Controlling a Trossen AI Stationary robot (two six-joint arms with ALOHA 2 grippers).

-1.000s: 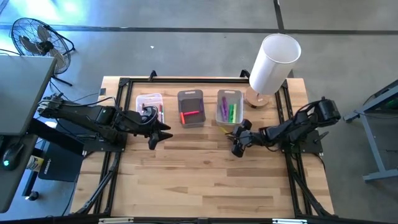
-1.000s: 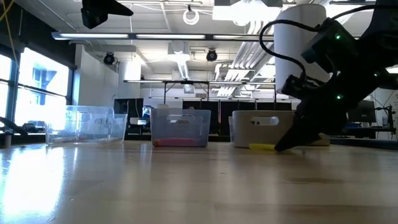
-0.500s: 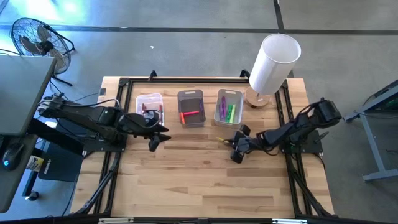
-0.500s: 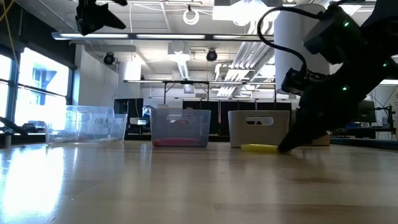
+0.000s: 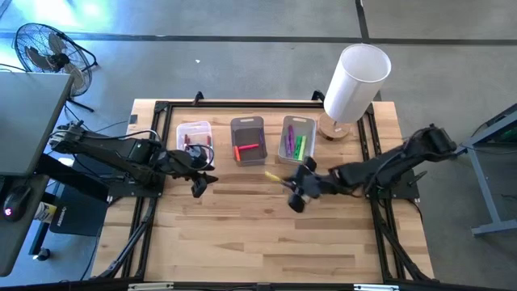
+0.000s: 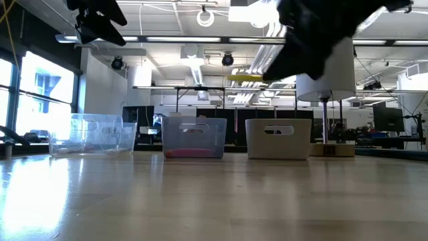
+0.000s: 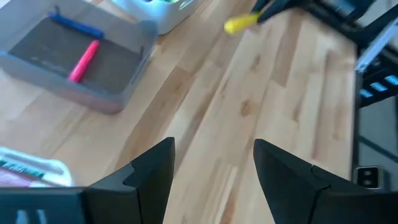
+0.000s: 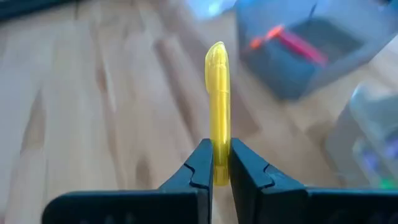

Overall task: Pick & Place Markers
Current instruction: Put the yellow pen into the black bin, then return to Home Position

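Two fingers [image 8: 242, 171], one yellow marker [image 8: 217, 99]

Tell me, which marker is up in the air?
The yellow marker, pinched in the right gripper above the table. The others lie inside the bins.

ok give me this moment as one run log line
right hand: shut on yellow marker, lifted off table | left hand: open, empty, near clear bin | grey bin: red marker inside
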